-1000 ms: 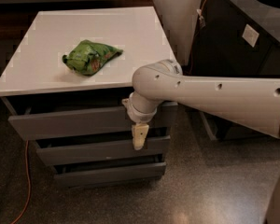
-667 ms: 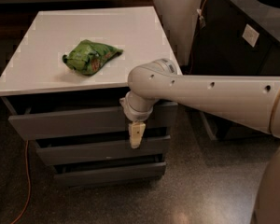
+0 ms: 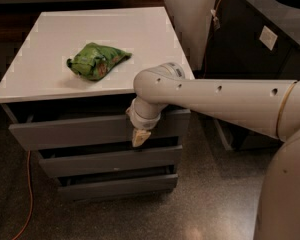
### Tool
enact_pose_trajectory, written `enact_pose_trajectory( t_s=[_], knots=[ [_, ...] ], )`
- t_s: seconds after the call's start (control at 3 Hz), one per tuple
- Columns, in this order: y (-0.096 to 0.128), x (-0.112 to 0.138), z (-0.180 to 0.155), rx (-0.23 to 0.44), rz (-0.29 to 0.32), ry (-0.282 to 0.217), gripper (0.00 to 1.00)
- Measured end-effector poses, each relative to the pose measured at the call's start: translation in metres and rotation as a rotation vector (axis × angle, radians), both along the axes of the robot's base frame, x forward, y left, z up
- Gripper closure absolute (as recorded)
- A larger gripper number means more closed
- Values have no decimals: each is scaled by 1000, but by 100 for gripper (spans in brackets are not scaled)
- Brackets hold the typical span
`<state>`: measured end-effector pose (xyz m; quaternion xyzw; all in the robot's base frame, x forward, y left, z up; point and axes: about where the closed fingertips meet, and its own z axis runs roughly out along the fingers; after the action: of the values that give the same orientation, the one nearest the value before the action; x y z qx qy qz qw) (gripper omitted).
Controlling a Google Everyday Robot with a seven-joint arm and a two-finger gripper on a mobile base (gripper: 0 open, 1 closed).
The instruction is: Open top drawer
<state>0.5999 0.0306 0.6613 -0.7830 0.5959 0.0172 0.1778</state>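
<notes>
The top drawer [image 3: 70, 131] was seen as the uppermost of three grey drawers, directly beneath the white top [image 3: 45, 64] of the cabinet, with a dark gap showing between its flat front panel and the underside of that top. The gripper [image 3: 140, 137] was held against the right part of this front panel, pointed downward, with its pale tip reaching the panel's lower edge, just above the middle drawer [image 3: 105, 162]. How wide the gripper stood could not be told, and whether it touched the panel or only hung in front of it could not be made out. The pale arm [image 3: 225, 101] was stretched in from the right, crossing in front of the cabinet's right front corner, and its rounded wrist joint covered the front right edge of the white top. The bottom drawer [image 3: 115, 186] was seen below the other two. A crumpled green bag [image 3: 97, 60] was lying on the white top, well behind and to the left of the gripper. A black unit [image 3: 250, 44] was standing to the right of the cabinet, and an orange cable [image 3: 27, 184] was trailing over the floor at the left.
</notes>
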Motion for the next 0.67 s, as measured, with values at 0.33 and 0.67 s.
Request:
enact_pose_trajectory(
  t_s=[0.33, 0.67],
  knots=[
    [-1, -7, 0, 14, -1, 16, 64],
    [-1, -7, 4, 14, -1, 16, 87]
  ],
)
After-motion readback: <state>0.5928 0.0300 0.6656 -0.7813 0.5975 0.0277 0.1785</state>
